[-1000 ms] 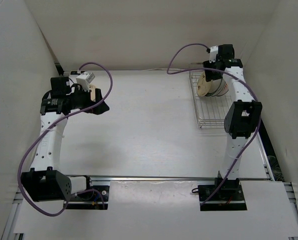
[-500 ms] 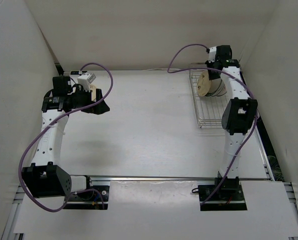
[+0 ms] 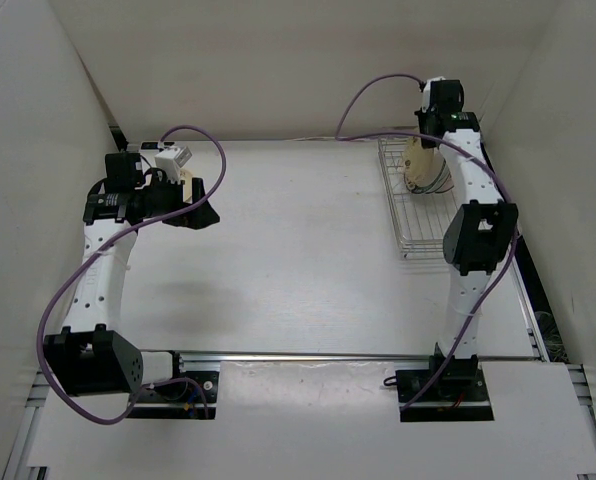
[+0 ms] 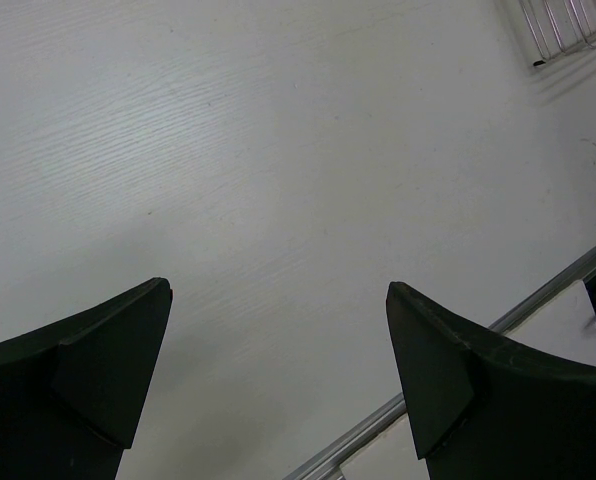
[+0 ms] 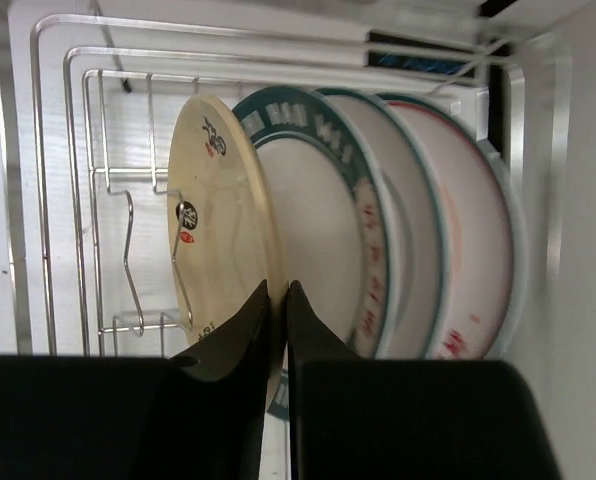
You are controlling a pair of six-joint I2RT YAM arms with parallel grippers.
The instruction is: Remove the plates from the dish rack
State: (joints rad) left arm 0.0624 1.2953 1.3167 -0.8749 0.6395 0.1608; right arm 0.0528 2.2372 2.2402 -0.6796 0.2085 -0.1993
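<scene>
The silver wire dish rack (image 3: 418,225) stands at the far right of the table; it also shows in the right wrist view (image 5: 98,200). Plates stand on edge in it: a tan plate (image 5: 218,220), a white plate with a dark lettered rim, a white plate with a green rim and a white plate with red marks (image 5: 468,240). In the top view the tan plate (image 3: 418,160) shows under the wrist. My right gripper (image 5: 277,290) is shut on the tan plate's rim, one finger on each face. My left gripper (image 4: 278,300) is open and empty above bare table at the left (image 3: 203,212).
White walls close in the table on the left, back and right; the rack stands near the right wall. A metal rail (image 3: 328,356) runs along the near edge by the arm bases. A rack corner (image 4: 563,30) shows in the left wrist view.
My right wrist has swung up and back over the rack, and the tan plate still shows its face beneath it. The left arm has barely moved.
</scene>
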